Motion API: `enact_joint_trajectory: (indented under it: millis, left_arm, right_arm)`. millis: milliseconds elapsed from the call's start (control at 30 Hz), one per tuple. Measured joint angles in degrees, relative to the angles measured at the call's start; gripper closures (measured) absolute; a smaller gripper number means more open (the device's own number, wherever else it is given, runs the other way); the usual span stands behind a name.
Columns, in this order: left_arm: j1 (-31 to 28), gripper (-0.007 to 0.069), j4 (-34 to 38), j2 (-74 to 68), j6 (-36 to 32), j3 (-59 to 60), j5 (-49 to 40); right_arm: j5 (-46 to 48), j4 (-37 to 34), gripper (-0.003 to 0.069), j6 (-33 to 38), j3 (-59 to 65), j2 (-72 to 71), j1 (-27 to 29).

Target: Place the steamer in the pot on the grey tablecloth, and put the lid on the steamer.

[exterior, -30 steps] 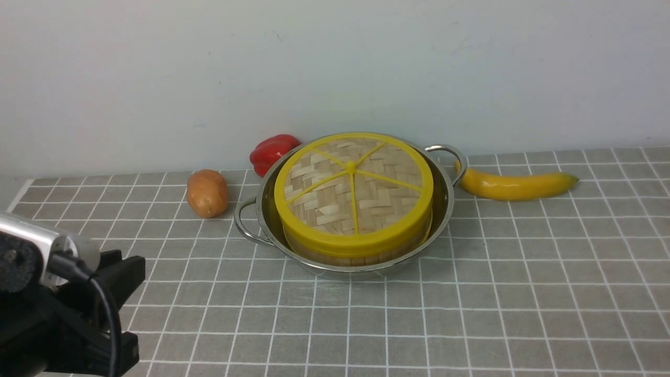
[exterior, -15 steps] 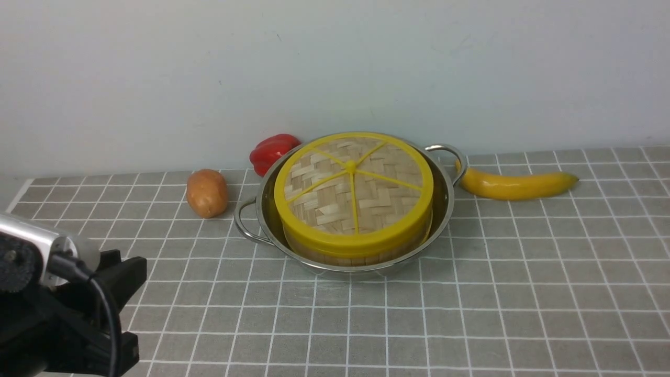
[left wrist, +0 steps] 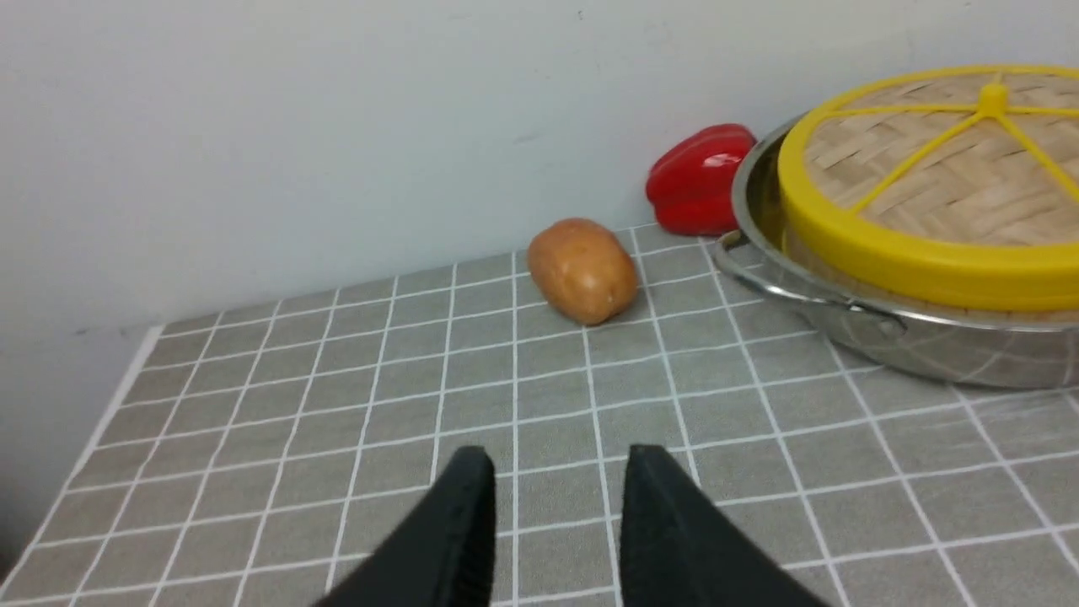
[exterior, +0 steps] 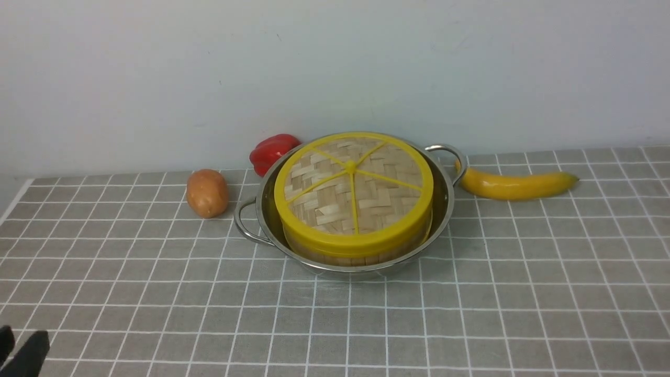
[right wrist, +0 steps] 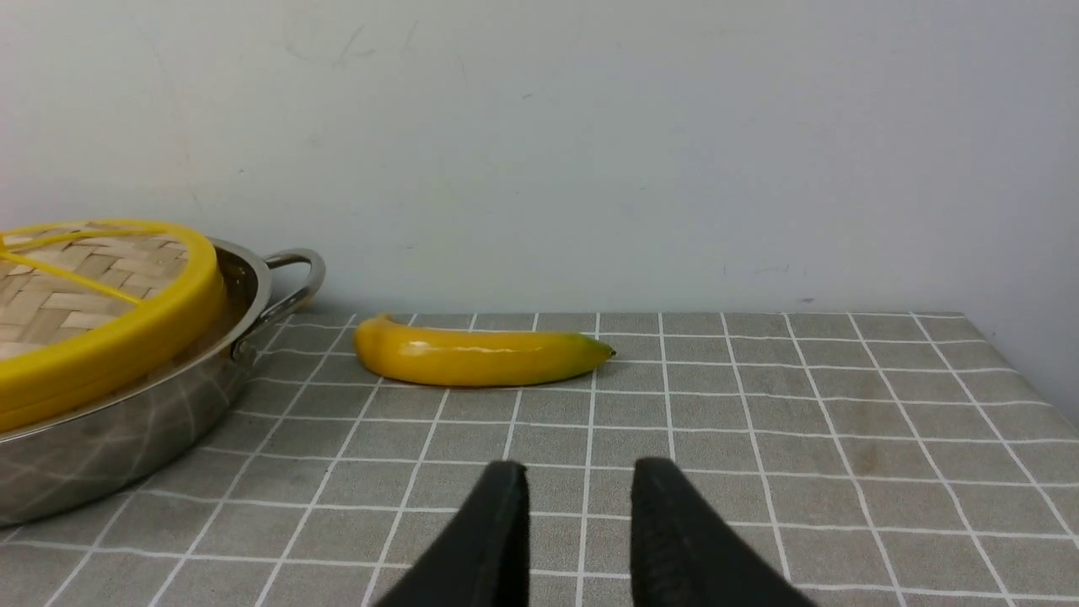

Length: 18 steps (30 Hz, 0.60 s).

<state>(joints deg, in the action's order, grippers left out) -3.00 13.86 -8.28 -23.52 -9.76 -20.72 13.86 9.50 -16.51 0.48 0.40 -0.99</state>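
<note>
The shiny pot (exterior: 442, 209) stands on the grey tablecloth (exterior: 471, 314) toward the back. The bamboo steamer (exterior: 361, 256) sits inside it, only a strip of its wall showing. The woven lid (exterior: 355, 191) with yellow rim and spokes lies flat on top. At the near left corner, far from the pot, only the black tips of my left gripper (exterior: 18, 345) show. In the left wrist view that gripper (left wrist: 560, 459) is open over bare cloth, with the pot (left wrist: 927, 346) and lid (left wrist: 944, 185) off to one side. My right gripper (right wrist: 577, 472) is open and empty too, well short of the banana.
A potato (exterior: 207, 192) lies left of the pot and a red pepper (exterior: 272, 152) behind it by the wall. A banana (exterior: 515, 184) lies just right of the pot's handle. The cloth's left edge (exterior: 15, 196) and right edge (right wrist: 1003, 354) are in view.
My left arm has drawn back out of the front view, leaving only its fingertips at the bottom left corner. Pot, steamer and lid have not moved.
</note>
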Motion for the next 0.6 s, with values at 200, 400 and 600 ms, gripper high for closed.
enact_joint_trajectory:
  millis: [200,400,600]
  left_arm:
    - [-0.1,0.0412,-0.2,7.8,0.0,8.4,2.8]
    - [-0.1,0.0403,-0.4,8.1,0.0,10.2,2.2]
    - [-0.1,0.0403,-0.4,8.2,0.1,10.2,2.2]
  right_arm:
    - [0.0,0.0,0.0439,-0.8,0.0,0.0,0.0]
    - [0.1,0.0,0.0419,-1.0,0.0,0.0,0.0]
    - [0.1,0.0,0.0415,-1.0,0.0,0.0,0.0]
